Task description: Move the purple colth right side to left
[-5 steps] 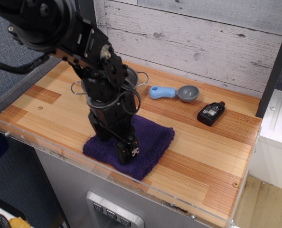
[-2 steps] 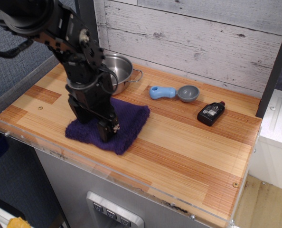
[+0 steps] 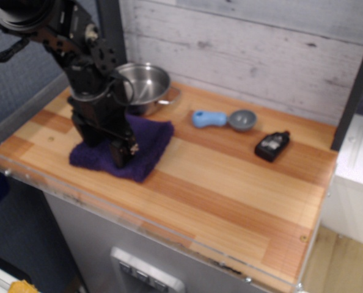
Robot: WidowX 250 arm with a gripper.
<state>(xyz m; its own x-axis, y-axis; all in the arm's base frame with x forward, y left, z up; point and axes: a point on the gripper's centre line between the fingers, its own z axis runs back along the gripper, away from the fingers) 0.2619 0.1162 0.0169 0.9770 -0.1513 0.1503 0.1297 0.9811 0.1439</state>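
The purple cloth (image 3: 146,145) is a dark, fuzzy folded towel lying on the wooden table top, left of the middle and near the front edge. My black gripper (image 3: 111,152) points straight down onto the cloth's left part, with its fingers pressed into the fabric. The arm hides much of the cloth's left half. The fingertips are dark against the cloth, but the jaws stand wide open.
A steel pot (image 3: 146,85) with side handles stands just behind the cloth at the back left. A blue-handled grey scoop (image 3: 225,118) and a small black bottle (image 3: 271,145) lie at the back right. A clear plastic rim (image 3: 169,235) runs along the table's front edge.
The gripper has slid left along the table with the cloth under it. The cloth has moved from the table's middle to the left side, and the arm now hides less of the pot.
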